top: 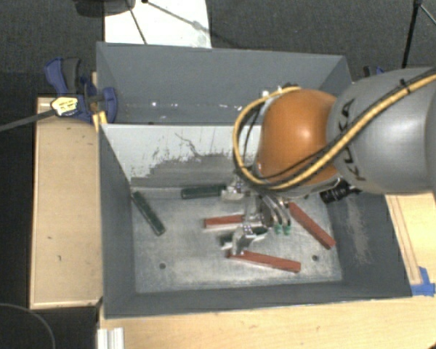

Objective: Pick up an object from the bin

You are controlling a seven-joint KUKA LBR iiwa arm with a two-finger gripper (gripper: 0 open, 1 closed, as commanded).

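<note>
Gripper (pixel 245 240) sits low in the bin (pixel 167 271), mid-floor, a bit right of centre. Its tip is between two red-brown sticks. The upper red stick (pixel 219 222) lies just to its left, and the lower red stick (pixel 272 261) runs from just beneath it toward the front right. Tip is touching or nearly touching the lower one's left end, can't tell which. Open or closed: cannot tell, wrist hardware under the orange cover (pixel 294 133) crowds the tip. Nothing visibly held.

Third red stick (pixel 314 227) lies slanted just to the right, partly under the arm. Two dark green ones are well apart from the tip: slanted green stick (pixel 147 214) near the left wall, back green stick (pixel 202 192) at the foot of the back wall.

Step, my read: at grasp height, no lift yet. Likeliest target is the lower red stick.

Next move needs a close across the stick's narrow side, low enough to catch something lying flat on metal, then a straight lift. A grip near one end may let the stick pivot, and the upper red stick could get nudged.
</note>
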